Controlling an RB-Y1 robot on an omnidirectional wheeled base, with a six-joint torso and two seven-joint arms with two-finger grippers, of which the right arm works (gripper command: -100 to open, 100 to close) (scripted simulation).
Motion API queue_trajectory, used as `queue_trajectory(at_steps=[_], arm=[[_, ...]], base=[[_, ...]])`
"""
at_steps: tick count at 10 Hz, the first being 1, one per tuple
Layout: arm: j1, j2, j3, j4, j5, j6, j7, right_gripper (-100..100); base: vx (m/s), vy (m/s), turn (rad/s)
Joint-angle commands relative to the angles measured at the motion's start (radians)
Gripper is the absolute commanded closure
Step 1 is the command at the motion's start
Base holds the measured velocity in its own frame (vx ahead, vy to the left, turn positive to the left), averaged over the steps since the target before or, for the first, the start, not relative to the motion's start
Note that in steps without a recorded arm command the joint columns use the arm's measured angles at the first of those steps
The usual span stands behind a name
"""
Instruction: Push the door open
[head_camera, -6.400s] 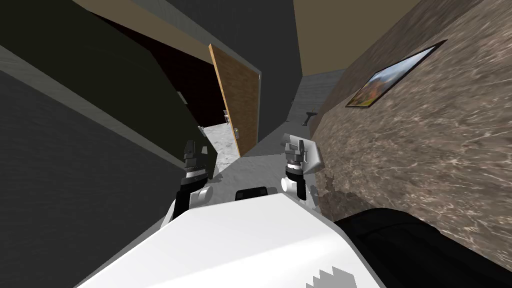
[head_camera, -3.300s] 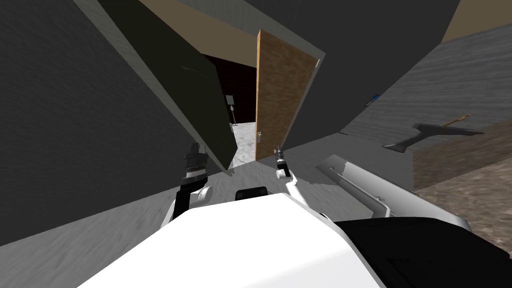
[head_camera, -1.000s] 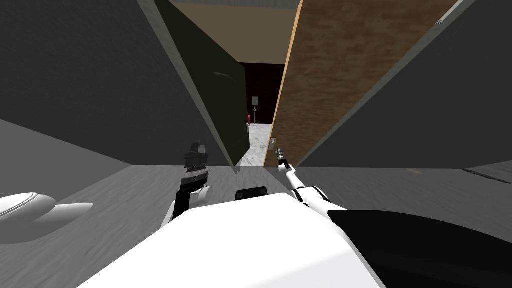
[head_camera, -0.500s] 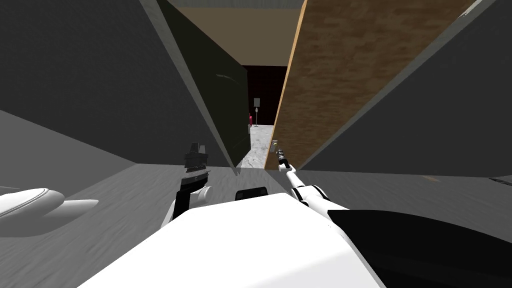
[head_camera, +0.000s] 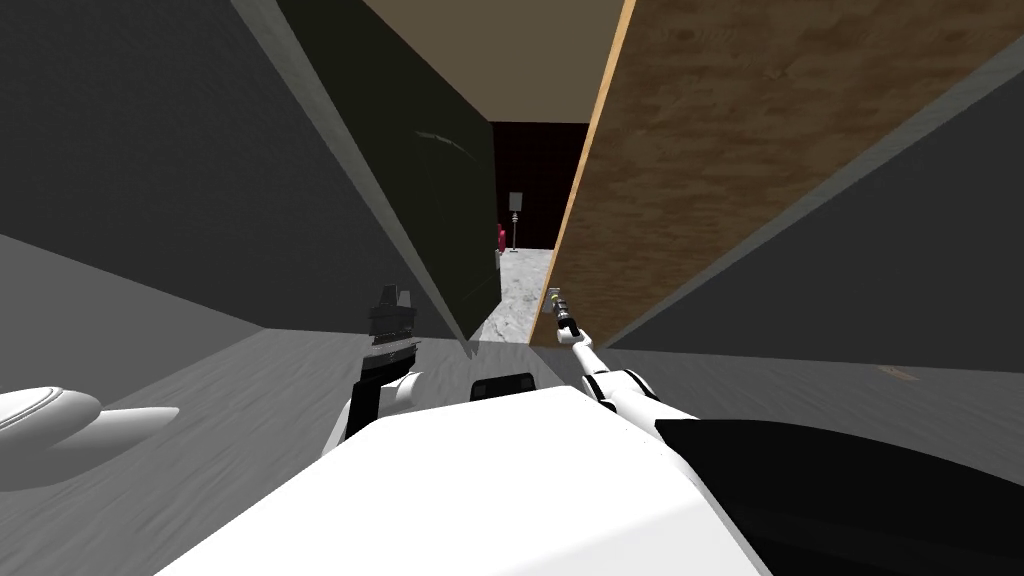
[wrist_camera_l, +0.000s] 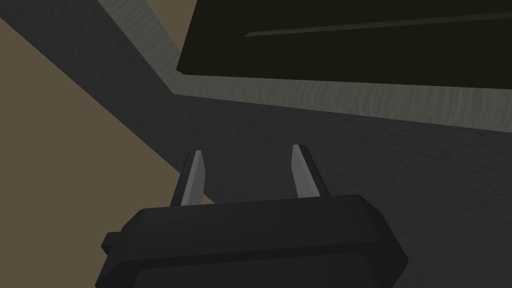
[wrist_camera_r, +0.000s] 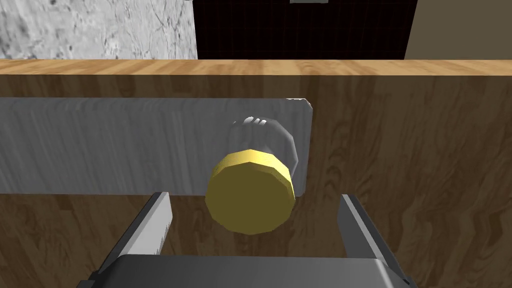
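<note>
One released right hand (wrist_camera_r: 254, 196) at the wooden door (wrist_camera_r: 410, 165), yellow knob (wrist_camera_r: 249, 200) between its fingers (wrist_camera_r: 150, 227), no contact.

Head camera's up high, tipped steeply down and forward: wooden door (head_camera: 700, 150) ajar on the right, gap dead ahead. Right wrist camera's tight on that same door face, square to its yellow knob (wrist_camera_r: 250, 197). Left wrist camera points close at the left-hand dark grey wall (wrist_camera_l: 350, 150).
</note>
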Motion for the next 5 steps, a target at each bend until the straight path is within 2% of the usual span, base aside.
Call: queue_trajectory(at_steps=[1, 2, 3, 5], arm=[[-0.002, 0.001, -0.004, 0.004, 0.000, 0.000, 0.002, -100], [-0.001, 0.001, -0.002, 0.003, 0.000, 0.000, 0.001, -100], [-0.001, 0.001, -0.002, 0.003, 0.000, 0.000, 0.001, 100], [-0.001, 0.001, -0.002, 0.003, 0.000, 0.000, 0.001, 100]], base=[[0.179, -0.051, 0.020], [0.083, -0.020, 0.006], [-0.010, 0.000, -0.003], [-0.018, 0.001, 0.008]])
